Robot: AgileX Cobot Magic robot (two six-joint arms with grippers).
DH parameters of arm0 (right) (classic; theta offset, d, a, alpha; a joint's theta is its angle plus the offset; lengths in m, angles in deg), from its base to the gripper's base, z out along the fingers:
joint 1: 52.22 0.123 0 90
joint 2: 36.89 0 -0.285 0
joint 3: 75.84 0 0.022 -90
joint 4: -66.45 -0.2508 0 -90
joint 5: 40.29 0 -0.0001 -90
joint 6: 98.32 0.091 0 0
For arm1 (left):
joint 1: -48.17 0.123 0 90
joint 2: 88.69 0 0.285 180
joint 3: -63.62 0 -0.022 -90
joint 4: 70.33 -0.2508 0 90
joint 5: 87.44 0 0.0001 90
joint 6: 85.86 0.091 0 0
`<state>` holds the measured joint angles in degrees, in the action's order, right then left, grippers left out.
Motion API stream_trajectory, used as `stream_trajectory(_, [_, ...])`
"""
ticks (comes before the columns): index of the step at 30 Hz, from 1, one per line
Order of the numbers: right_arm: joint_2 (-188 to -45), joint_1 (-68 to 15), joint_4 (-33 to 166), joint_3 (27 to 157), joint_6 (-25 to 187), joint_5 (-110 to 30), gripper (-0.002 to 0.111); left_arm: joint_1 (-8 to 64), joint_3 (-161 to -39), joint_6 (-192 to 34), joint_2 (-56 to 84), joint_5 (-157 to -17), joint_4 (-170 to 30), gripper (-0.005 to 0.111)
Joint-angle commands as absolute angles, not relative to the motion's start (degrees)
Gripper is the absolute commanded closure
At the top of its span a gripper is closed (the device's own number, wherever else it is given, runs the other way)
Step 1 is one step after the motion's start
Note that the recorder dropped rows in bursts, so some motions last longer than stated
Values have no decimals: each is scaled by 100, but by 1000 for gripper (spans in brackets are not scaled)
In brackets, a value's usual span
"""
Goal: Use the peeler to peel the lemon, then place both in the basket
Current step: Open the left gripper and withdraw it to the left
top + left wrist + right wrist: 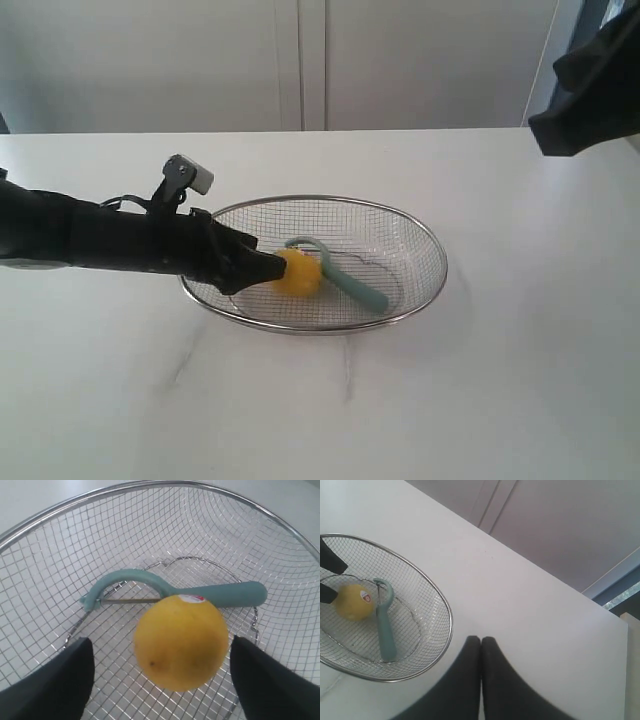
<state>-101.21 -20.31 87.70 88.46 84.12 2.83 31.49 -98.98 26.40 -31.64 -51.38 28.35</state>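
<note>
The yellow lemon (298, 273) (181, 642) (354, 601) rests on the mesh inside the wire basket (330, 199) (150, 485) (451, 625), its red-and-white sticker facing up. Just behind it in the basket lies the teal peeler (355, 280) (220, 592) (385, 630), head curving round the lemon. My left gripper (268, 268) (160, 642) reaches over the basket's left rim and is open. Its black fingers (75, 675) stand on either side of the lemon with a gap on each side. My right gripper (480, 639) is shut and empty, held high over the table to the right of the basket.
The basket stands on a white tabletop (500, 380). Pale cabinet doors (300, 60) run along the back. The right arm's dark body (590, 85) hangs at the upper right of the exterior view.
</note>
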Motion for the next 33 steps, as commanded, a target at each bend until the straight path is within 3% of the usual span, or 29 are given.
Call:
stream_trajectory(1, [-10079, -2083, 8841, 8849, 8468, 309, 108, 3141, -9927, 3411, -3007, -5015, 2961, 34])
stream_trajectory(6, [-10079, -2083, 8923, 8849, 8497, 327, 108, 3151, -9927, 3102, -2151, -5190, 2961, 61])
stream_trajectory(9, [-10079, -2083, 8923, 8849, 8497, 327, 108, 3151, -9927, 1833, -1365, -5675, 2675, 94])
stream_trajectory(11, [-10079, -2083, 8923, 8849, 8497, 327, 108, 3151, -9927, 1032, -830, -5907, 1632, 107])
stream_trajectory(22, [-10079, -2083, 8922, 8849, 8497, 305, 108, 3151, -9917, -4187, 1644, -5003, -3673, 107])
stream_trajectory(33, [-10079, -2083, 8922, 8849, 8497, 305, 108, 3151, -9917, -4751, 2968, -4281, -4280, 107])
